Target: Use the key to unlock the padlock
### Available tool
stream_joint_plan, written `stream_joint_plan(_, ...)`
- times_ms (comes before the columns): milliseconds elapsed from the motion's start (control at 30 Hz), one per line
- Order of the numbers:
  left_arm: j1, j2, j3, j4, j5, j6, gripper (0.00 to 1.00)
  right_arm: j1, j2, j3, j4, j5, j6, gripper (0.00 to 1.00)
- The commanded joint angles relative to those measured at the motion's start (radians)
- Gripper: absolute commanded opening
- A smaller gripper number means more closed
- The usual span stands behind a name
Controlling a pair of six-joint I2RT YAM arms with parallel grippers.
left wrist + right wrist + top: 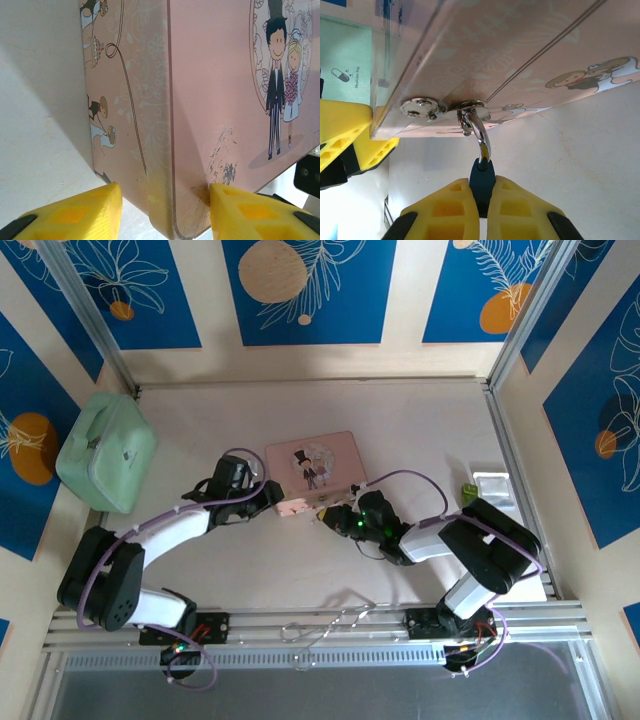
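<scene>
Right gripper (pixel 481 197) pinches the padlock (pixel 482 175) tight between its fingertips, its shackle hooked through the clasp (pixel 470 109) just ahead. Left gripper (pixel 165 200), half-spread, straddles the corner of the pink tin (pixel 215 75).

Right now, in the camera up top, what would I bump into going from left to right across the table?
mint-green case → pink tin → clear packet
</scene>
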Motion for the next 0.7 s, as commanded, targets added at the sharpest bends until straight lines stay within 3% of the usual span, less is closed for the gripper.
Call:
stream_joint_plan(0, 0.036, 0.028, -0.009, -0.117, -0.084, 0.031, 0.48, 0.006, -0.025, -0.007, -0.032, 0.025, -0.008, 0.00)
stream_joint_plan(667, 0.040, 0.030, -0.010, -0.118, -0.085, 0.050, 0.48, 0.007, 0.037, 0.032, -0.068, 0.006, -0.056, 0.00)
